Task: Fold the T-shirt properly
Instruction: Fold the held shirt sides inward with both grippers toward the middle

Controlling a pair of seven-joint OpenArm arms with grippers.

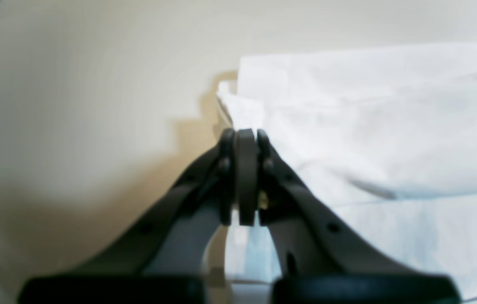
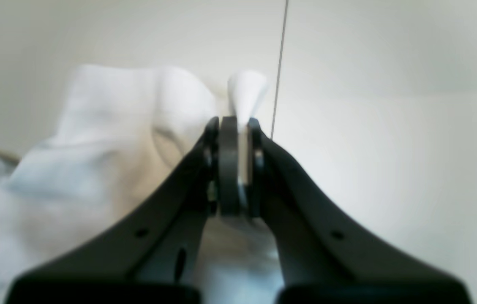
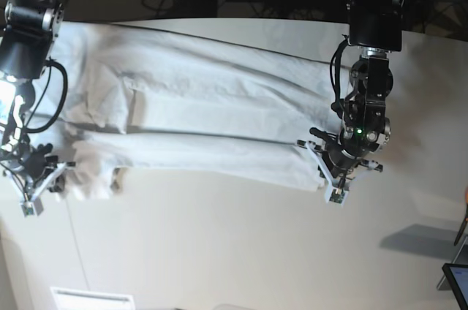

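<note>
Base view: one T-shirt (image 3: 197, 112) spans the desk (image 3: 241, 251); left tool (image 3: 338, 171) and right tool (image 3: 45, 178) each grasp its lower edge; bare desk below.

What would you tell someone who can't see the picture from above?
A long white T-shirt lies stretched across a pale table, with a robot arm at each end. The right gripper and the left gripper each have their fingers pinched shut on the T-shirt's near edge.

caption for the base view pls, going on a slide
Both grippers, left and right, shut on the near edge of a white T-shirt spread lengthwise across the table.
</note>
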